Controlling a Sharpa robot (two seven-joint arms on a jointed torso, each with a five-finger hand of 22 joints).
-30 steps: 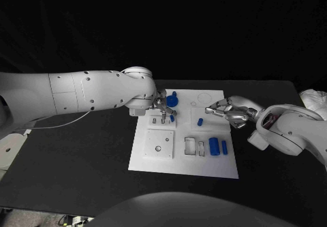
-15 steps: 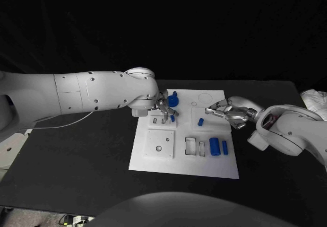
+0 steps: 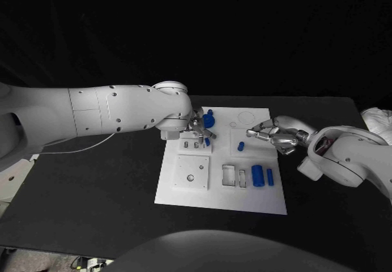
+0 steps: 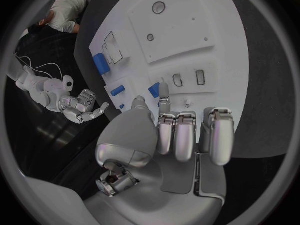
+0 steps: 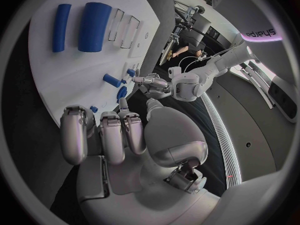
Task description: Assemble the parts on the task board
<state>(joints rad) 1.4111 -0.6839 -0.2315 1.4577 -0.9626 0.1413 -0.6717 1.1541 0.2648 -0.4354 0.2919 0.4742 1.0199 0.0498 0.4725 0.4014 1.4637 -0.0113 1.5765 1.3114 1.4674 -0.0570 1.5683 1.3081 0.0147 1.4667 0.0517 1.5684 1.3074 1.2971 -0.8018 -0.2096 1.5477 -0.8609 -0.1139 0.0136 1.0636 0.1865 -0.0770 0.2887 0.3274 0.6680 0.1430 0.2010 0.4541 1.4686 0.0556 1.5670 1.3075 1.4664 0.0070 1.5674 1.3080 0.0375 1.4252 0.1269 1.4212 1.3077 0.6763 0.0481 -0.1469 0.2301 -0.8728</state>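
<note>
Since a second ago, the left hand (image 3: pixel 199 129) has crept slightly right and farther over the board's (image 3: pixel 220 195) far left corner; the right hand (image 3: pixel 272 134) keeps its place at the board's right edge. Left fingertips (image 4: pixel 164 91) hover near a small blue peg (image 4: pixel 154 90) just above two small slots, beside the round blue knob (image 3: pixel 207 120). Fingers of the right hand are curled in, holding nothing. A short blue pin (image 3: pixel 240 146) lies just left of it. A smooth cylinder (image 3: pixel 257 175) and a slim bar (image 3: pixel 269 177) lie near right.
</note>
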